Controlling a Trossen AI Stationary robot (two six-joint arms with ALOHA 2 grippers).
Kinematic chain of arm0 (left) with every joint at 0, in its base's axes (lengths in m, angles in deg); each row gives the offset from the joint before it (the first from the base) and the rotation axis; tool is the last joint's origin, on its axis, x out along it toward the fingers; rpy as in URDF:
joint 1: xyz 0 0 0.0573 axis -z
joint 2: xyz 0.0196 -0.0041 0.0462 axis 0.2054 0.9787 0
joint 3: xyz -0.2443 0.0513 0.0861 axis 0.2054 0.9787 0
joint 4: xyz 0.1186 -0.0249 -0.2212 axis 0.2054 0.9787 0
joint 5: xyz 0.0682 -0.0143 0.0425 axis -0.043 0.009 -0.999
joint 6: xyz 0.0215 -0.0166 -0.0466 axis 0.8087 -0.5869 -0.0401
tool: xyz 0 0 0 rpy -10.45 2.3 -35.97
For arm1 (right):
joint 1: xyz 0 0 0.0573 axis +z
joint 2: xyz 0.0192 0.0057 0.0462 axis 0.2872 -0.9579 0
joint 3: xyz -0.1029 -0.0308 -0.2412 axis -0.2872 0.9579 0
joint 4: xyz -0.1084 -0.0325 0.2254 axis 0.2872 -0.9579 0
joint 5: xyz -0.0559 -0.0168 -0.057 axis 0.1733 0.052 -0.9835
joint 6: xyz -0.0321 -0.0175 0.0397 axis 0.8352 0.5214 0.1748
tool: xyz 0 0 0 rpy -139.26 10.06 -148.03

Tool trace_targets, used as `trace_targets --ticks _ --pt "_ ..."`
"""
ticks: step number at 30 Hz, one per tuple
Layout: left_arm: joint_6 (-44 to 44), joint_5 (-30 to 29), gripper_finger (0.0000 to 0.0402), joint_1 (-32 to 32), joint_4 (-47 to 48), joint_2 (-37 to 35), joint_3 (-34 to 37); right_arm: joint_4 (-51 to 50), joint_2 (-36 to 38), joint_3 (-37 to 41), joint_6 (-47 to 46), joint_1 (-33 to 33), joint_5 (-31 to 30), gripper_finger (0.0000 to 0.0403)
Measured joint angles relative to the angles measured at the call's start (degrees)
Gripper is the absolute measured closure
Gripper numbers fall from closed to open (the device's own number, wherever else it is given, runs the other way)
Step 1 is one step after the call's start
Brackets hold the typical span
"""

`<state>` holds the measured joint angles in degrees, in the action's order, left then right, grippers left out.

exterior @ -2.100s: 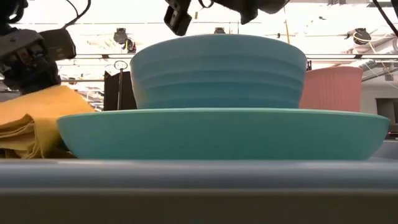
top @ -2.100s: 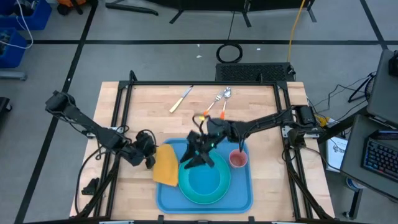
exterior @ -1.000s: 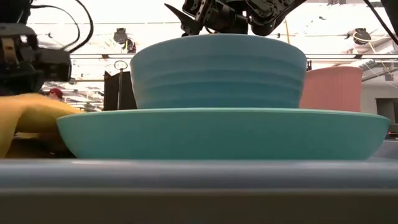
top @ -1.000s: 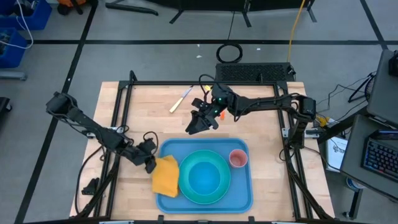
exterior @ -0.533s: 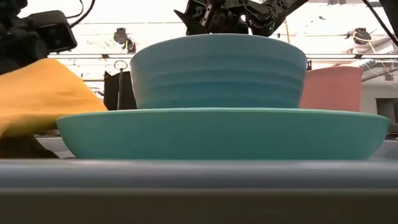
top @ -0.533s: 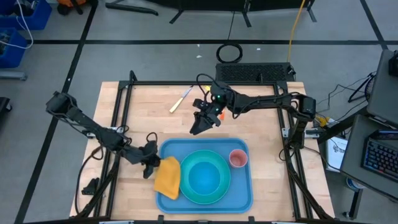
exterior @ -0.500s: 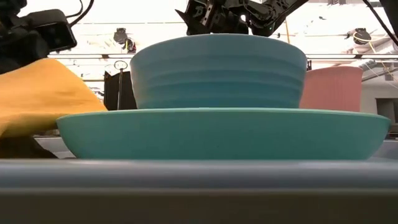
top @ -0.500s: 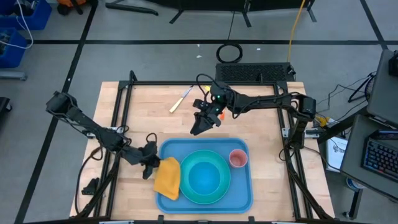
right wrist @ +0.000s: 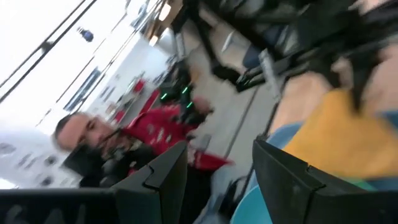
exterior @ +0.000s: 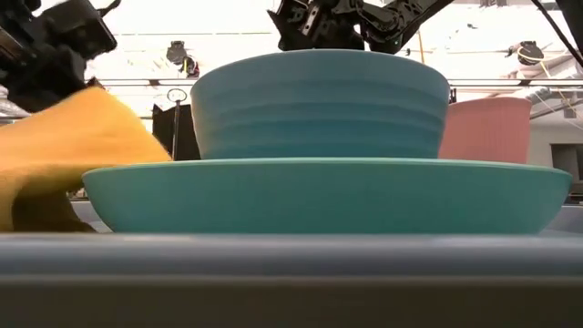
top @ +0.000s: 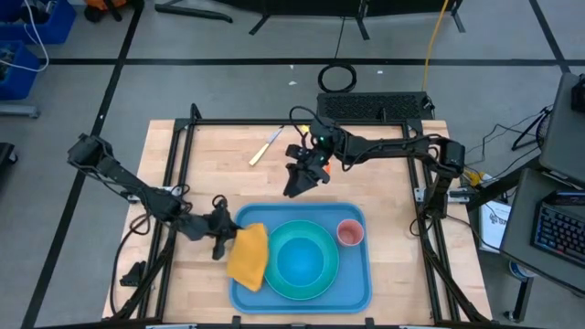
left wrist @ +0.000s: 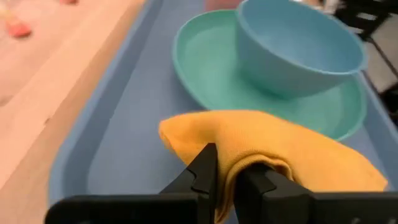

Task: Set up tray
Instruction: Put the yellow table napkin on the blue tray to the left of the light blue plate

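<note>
At the left of the table, the left gripper (top: 225, 239) sits low just beside the tray's left edge, its fingers (left wrist: 205, 171) pinched on a fold of the yellow-orange napkin (top: 249, 257). The napkin hangs from that grip over the left end of the tray (top: 353, 291), draped partly across its rim and floor, next to the plate. The blue tray lies flat on the wooden table (top: 393, 155) at its near middle. On it rests a round turquoise plate (top: 302, 260) with a lighter blue bowl (exterior: 319, 105) standing in it, and a small pink cup (top: 349, 233) stands upright toward the tray's far right corner. Beyond the tray, the right gripper (top: 297, 184) hangs above bare table, empty, its two fingers (right wrist: 155, 177) held apart. Farther back on the wood lies a knife (top: 266, 145) with a pale handle.
</note>
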<state>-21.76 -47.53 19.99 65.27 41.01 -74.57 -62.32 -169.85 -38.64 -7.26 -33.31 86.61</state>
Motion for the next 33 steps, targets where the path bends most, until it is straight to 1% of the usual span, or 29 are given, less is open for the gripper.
trace_targets --ticks 2,4,8,10,13,17,20,21,24,25,28,29,31,33 --pt "-0.64 -0.24 0.0364 -0.24 2.27 0.00 -0.04 -2.10 -0.02 0.00 1.05 -0.25 2.19 0.0232" --pt "0.35 -0.78 0.0364 -0.13 2.27 0.00 0.00 -4.59 -0.02 0.00 2.29 -0.28 2.20 0.0232" --pt "6.62 -4.19 0.0364 0.00 -1.86 0.00 -0.02 -8.66 -0.03 0.00 5.14 -0.31 3.21 0.0232" --pt "10.50 -4.71 0.0364 0.53 -4.84 -0.02 -0.02 -10.61 -0.07 0.00 7.80 -0.29 3.69 0.0232" --pt "14.02 -5.21 0.0364 0.54 -6.60 -0.01 -0.04 -10.60 -0.07 0.00 8.47 0.31 3.71 0.0232" --pt "15.08 -5.30 0.0364 0.56 -7.05 0.00 -0.03 -11.89 -0.07 0.00 8.85 1.33 4.11 0.0232" --pt "15.68 -5.31 0.0364 0.54 -6.68 0.00 -0.04 -13.97 -0.11 0.00 10.13 1.79 8.29 0.0232" --pt "15.67 -5.30 0.0364 0.56 -6.72 0.00 -0.04 -14.75 -0.11 0.00 10.77 1.99 8.46 0.0232" --pt "15.66 -5.30 0.0364 0.56 -6.70 0.00 -0.02 -16.45 -0.12 0.00 11.59 2.40 7.11 0.0232" --pt "15.81 -5.30 0.0364 0.56 -6.70 0.00 -0.04 -16.49 -0.44 0.00 11.58 2.58 5.40 0.0232" --pt "15.95 -5.76 0.0364 0.56 -6.70 0.00 -0.03 -17.78 -2.06 -0.07 10.95 3.54 -3.59 0.0232" --pt "16.05 -6.15 0.0364 0.56 -6.70 0.00 -0.04 -18.08 -2.92 0.00 11.82 3.92 -5.71 0.0232" --pt "16.55 -6.45 0.0364 0.56 -6.70 0.00 -0.03 -18.03 -4.24 0.07 12.78 4.43 -7.72 0.0232" --pt "17.26 -6.66 0.0364 0.56 -7.13 0.00 -0.04 -17.67 -5.00 0.05 12.09 4.90 -11.56 0.0232"
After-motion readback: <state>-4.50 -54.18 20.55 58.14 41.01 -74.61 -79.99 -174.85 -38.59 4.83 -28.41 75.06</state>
